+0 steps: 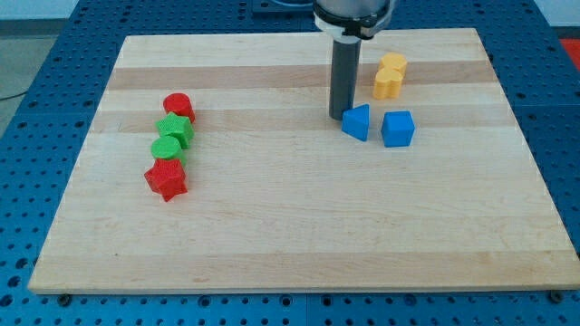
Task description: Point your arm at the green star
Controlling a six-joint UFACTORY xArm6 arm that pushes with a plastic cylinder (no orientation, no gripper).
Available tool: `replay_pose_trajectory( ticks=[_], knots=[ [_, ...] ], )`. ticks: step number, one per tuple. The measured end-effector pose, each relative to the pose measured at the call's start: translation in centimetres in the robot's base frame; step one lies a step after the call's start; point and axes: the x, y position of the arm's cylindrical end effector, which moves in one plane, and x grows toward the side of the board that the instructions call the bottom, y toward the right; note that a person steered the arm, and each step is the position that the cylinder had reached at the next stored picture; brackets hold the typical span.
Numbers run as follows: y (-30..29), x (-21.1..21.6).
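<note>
A: Near first: red star (166,179), lower left. Just above it 2 green blocks, touching.

B: Which is our green star?

A: Prob the upper one (175,129), under the red round block (178,107). Hard to tell tho.

B: And my tip (342,117)?

A: Upper mid, touching the blue wedge-like block (357,121). No fingers, holds nothing. We slide left, stop just beside the star, no bumps.

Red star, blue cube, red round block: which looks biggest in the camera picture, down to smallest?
1. Red star looks biggest.
2. Blue cube.
3. Red round block looks smallest.
The star sits nearer the view's bottom, which may make it look bigger.
</note>
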Motion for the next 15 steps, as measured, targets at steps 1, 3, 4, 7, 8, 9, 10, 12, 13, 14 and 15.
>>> replay_pose_trajectory(
  ticks=[1,3,4,7,8,9,10,12,13,14,15],
  knots=[
    [1.2,0.3],
    [3.8,0.5],
    [2.7,0.5],
    [-5.1,-0.3],
    [-5.3,-0.3],
    [-5.4,-0.1],
    [-5.4,0.9],
    [-7.3,3.9],
    [-10.3,3.0],
    [-14.5,1.4],
    [-18.6,1.3]
  ],
)
